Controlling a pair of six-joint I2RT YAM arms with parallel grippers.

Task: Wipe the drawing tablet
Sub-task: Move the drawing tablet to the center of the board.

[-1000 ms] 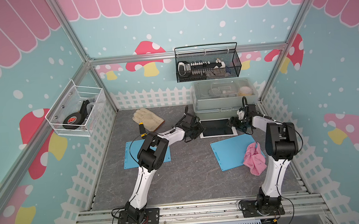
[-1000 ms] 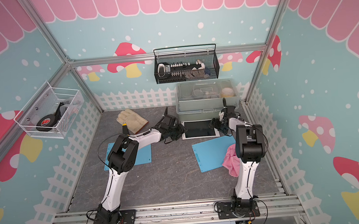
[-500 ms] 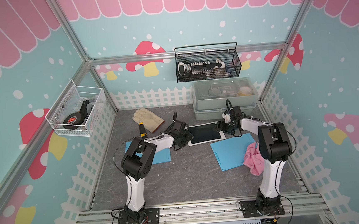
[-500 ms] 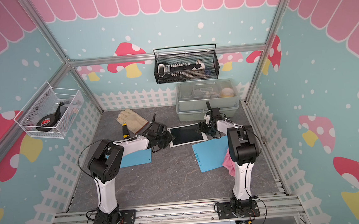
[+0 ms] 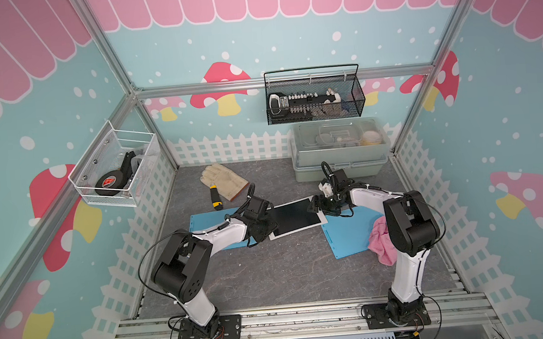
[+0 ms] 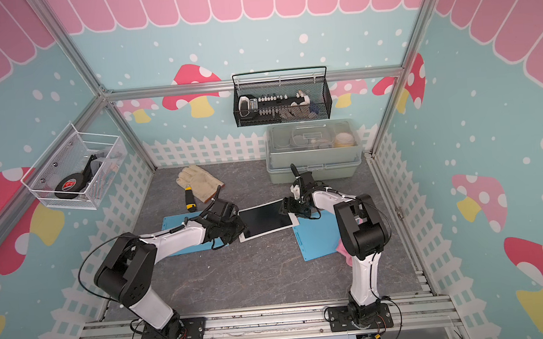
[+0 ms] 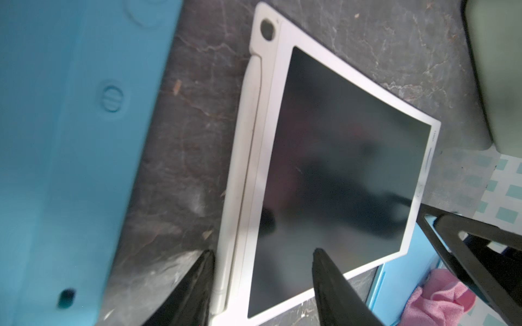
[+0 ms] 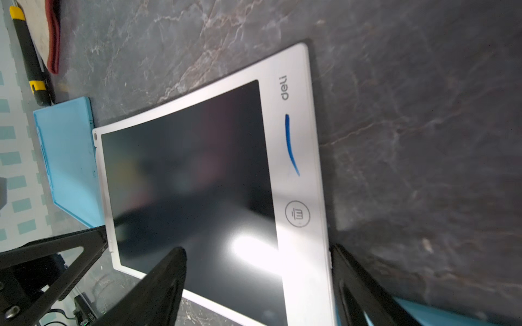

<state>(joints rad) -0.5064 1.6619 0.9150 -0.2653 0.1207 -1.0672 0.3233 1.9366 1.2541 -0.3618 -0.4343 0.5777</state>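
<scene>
With the left claw (image 7: 262, 252) and right claw (image 8: 258, 249) both parted astride the ends of the tablet (image 5: 294, 216) (neither clamps it), settle it flat before fetching the cloth (image 5: 378, 238).

Drawing tablet (image 8: 192, 180): glossy dark screen with glare, smooth white plastic frame. Tabletop (image 8: 423, 113) under tablet: matt grey, stone-veined look. Blue mat (image 7: 70, 141) beside tablet: smooth, matt, plastic-looking. Pink cloth (image 7: 440, 293) near tablet: soft, nappy textile, crumpled.
</scene>
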